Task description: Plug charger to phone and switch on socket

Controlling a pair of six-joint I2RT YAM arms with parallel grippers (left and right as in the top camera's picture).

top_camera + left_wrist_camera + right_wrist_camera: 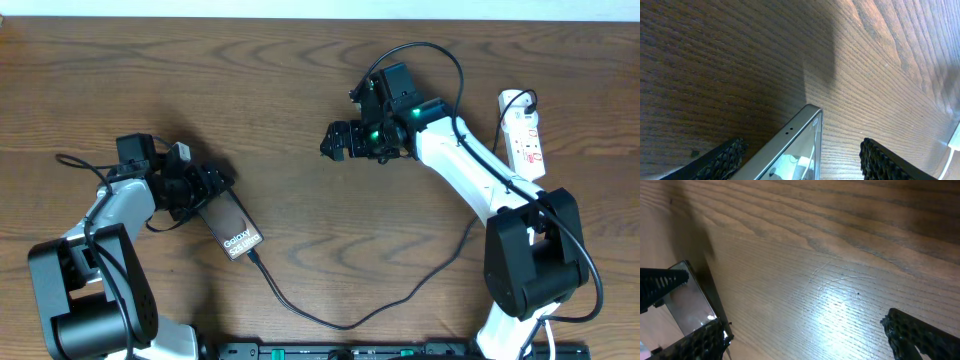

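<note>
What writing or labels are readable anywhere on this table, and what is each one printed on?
"Galaxy", in white, on the phone; the line beneath it is too small to read.
Red markings on the white socket: too small to read.
Nothing readable in either wrist view.

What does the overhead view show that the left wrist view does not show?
Only the overhead view shows the white socket beside the right arm, the charger cable running to the lower end of the phone, and the right tool, open over bare wood. Only the left wrist view shows the phone's metal edge with two small holes, and the textured fingers apart on both sides of it. Both show the phone, the left tool and the wooden table.
</note>
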